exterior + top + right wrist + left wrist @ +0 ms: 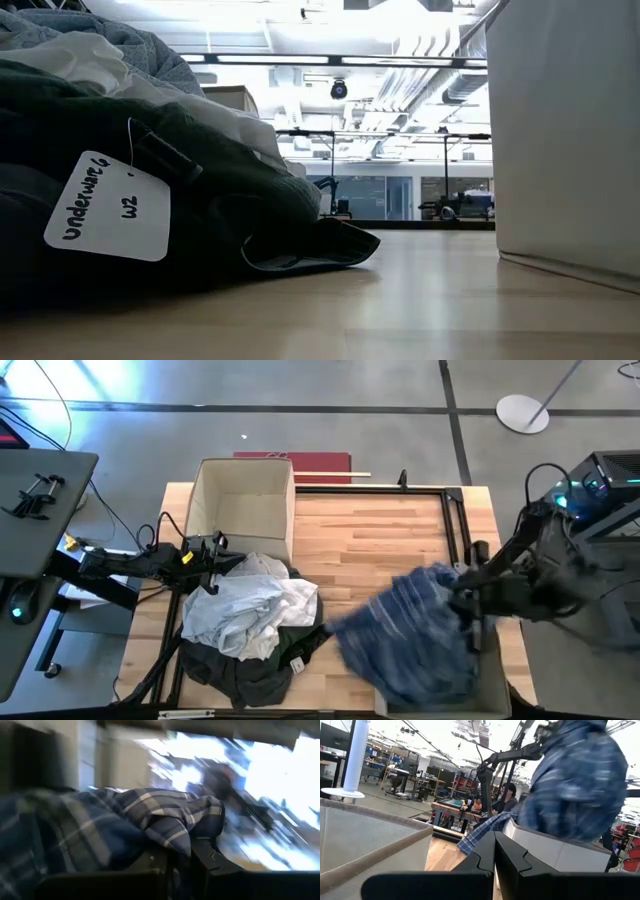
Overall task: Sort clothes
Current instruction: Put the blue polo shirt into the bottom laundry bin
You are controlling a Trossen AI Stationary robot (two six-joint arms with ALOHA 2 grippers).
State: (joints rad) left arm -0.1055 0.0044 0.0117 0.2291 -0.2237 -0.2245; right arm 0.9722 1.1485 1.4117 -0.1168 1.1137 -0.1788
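Observation:
The blue-white plaid shirt (420, 635) hangs blurred over a beige bin (495, 680) at the table's near right, with my right gripper (462, 598) shut on it. The other clothes lie in a pile at the near left, with white pale pieces (250, 605) on top of dark ones (240, 670). In the low view a dark garment (200, 200) carries a white tag (108, 208). My left gripper (215, 545) rests shut beside the pile's far side, touching nothing. My right gripper pinches a bunched fold of the plaid shirt (182, 837) between its two fingers (212, 862); several layers show there. The fingers come about level from the table's right side. The shirt (575, 785) hangs below them over the bin, with one tail (480, 832) trailing past the bin's rim.
A second beige bin (243, 500) stands open at the far left of the table. The near-right bin's pale wall (565, 130) fills the right of the low view. Bare wood (370, 530) lies between the bins. A black frame (450, 510) runs along the far and right edges.

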